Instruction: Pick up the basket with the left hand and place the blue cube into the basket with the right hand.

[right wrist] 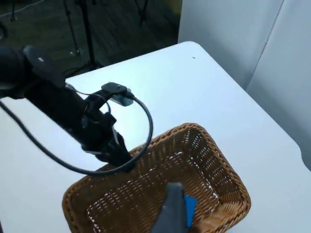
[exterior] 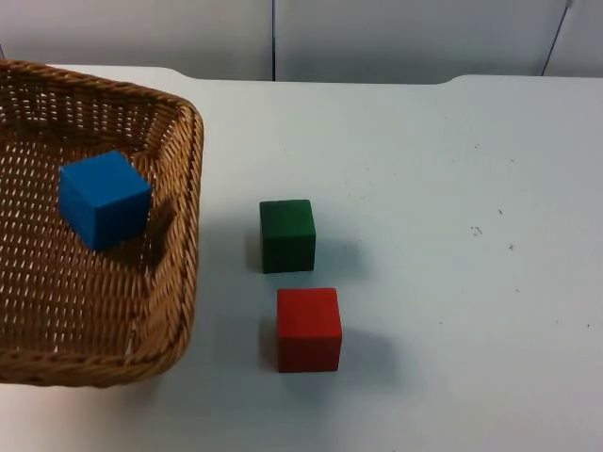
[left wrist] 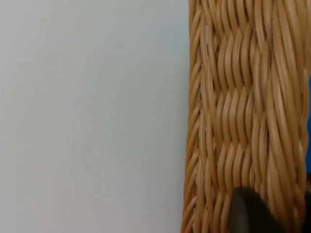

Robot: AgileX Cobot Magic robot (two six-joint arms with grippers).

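Here the white table (exterior: 452, 188) meets a grey partition (exterior: 396, 38) (left end effector (right wrist: 119, 158) grasping the basket (exterior: 179, 235)).

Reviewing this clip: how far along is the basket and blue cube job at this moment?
Nearly done. The blue cube already sits inside the basket. The left gripper grips the basket's rim, so the hold is in hand. The right gripper is clear of the basket. The green cube and red cube lie untouched on the table.
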